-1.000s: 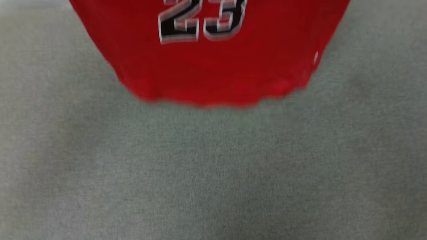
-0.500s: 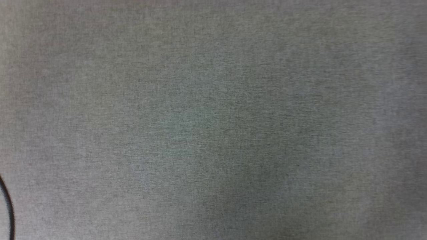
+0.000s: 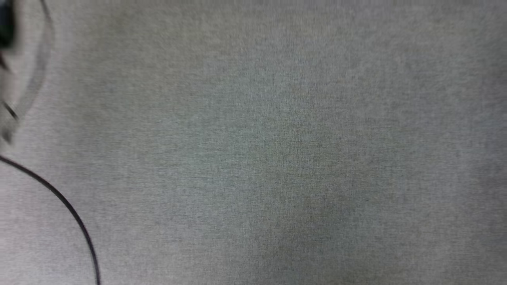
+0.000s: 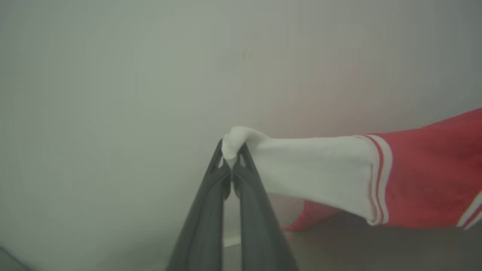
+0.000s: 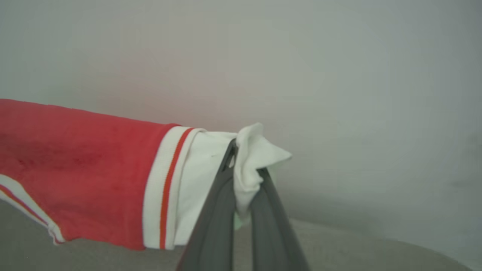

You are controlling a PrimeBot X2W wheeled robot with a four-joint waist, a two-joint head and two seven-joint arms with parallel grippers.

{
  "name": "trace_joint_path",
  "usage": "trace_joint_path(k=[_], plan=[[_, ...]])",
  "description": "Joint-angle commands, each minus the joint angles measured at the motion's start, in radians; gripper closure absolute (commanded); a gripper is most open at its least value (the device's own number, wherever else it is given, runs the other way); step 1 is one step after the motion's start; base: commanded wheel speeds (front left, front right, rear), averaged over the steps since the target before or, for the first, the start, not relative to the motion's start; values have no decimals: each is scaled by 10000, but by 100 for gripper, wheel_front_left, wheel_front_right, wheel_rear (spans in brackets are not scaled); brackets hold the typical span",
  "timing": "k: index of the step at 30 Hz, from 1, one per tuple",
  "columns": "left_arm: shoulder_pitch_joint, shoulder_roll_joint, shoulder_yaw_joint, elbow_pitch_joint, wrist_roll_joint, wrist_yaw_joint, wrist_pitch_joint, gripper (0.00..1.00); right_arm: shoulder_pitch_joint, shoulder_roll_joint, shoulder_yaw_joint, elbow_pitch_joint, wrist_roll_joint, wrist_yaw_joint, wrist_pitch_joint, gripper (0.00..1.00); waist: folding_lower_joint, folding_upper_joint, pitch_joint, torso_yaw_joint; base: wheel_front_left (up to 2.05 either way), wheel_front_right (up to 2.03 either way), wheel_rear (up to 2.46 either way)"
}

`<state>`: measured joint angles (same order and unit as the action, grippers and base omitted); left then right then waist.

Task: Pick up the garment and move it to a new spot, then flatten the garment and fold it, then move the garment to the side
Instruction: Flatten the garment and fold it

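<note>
In the left wrist view my left gripper is shut on the end of a white sleeve of the garment; the sleeve stretches right to striped trim and the red body. In the right wrist view my right gripper is shut on the other white sleeve, bunched between its fingers, and the garment runs left from there. The garment hangs taut and raised above the grey surface in both wrist views.
The head view looks down on grey cloth-covered table. A thin black cable curves across its lower left. A blurred dark shape sits at the top left corner.
The head view has shifted: the red garment with the number 23, seen at the top one second ago, has left the picture, and the black cable has come further in at the left.
</note>
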<state>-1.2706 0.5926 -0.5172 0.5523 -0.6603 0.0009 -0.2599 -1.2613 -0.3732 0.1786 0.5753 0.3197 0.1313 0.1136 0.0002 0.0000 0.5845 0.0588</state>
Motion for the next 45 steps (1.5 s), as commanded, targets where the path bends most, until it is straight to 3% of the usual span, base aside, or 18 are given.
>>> trace_joint_path(k=[1,9,16,25,36,45], plan=[[418,-52,-38,-99,122,-24,-65,100,358,-118,21,115,103,-10,30,100,-2,0,-364,54,0,0,0],[4501,-311,4,-342,248,-88,-62,100,3339,-726,546,424,1251,-12,699,100,-2,0,-1997,-19,0,0,0],[7094,27,-415,-572,98,-79,144,100,5579,-1180,714,-9,2496,-15,1496,100,-2,0,-3197,-118,0,0,0],[9962,583,-868,-1958,-411,390,939,100,7988,-1389,742,-974,3533,-15,2389,100,-2,0,-4229,-286,0,0,0],[12435,1093,-1134,-4016,-1026,1252,1682,100,10504,-1669,152,-1955,4211,-13,3776,100,-2,0,-5063,-284,0,0,0],[13532,1137,-1253,-4911,-1431,1616,1809,100,11968,-1535,-583,-2848,3995,-12,4550,100,-2,0,-5221,-316,0,0,0]])
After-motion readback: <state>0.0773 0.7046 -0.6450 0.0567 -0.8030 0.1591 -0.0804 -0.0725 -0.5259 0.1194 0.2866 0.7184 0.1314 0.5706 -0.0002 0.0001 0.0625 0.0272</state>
